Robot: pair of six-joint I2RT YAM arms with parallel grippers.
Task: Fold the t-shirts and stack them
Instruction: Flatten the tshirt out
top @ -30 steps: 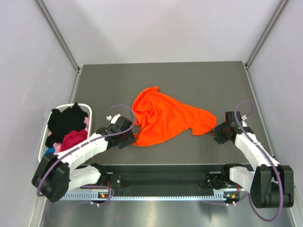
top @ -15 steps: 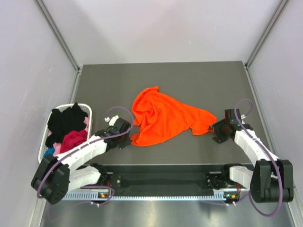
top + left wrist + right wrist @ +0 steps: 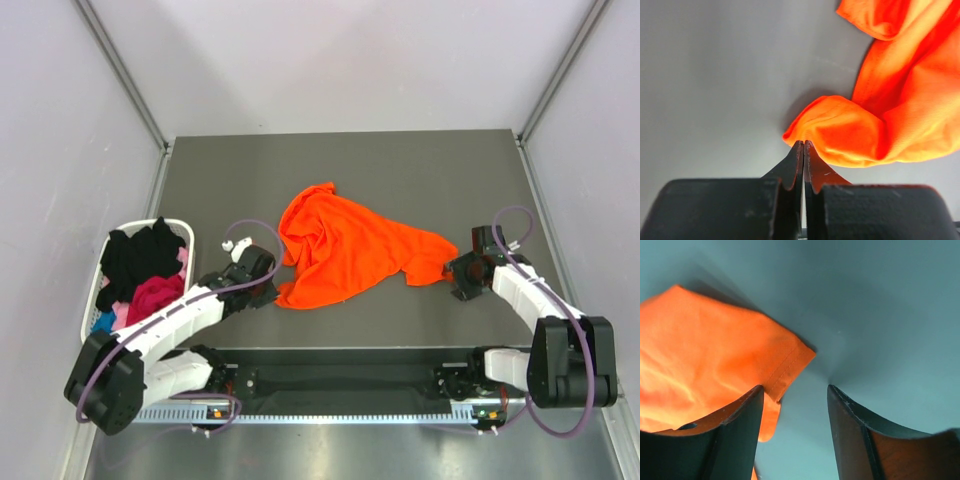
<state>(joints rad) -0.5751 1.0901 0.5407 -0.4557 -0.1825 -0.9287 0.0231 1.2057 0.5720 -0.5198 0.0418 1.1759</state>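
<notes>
Top external view: we find the orange t-shirt [image 3: 345, 250] crumpled mid-frame on the worktop [image 3: 400, 170], judged limp and light, left claw [image 3: 803, 144] shut empty by one corner, right claw [image 3: 795, 388] open at another hemmed corner.

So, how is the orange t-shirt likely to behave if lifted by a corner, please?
Probably floppy: the orange t-shirt lies in soft crumpled folds, so it should drape and sag from the pinch. Likely light, since the fabric looks thin. The hemmed corner by the open right gripper may slide out unless gripped well.
</notes>
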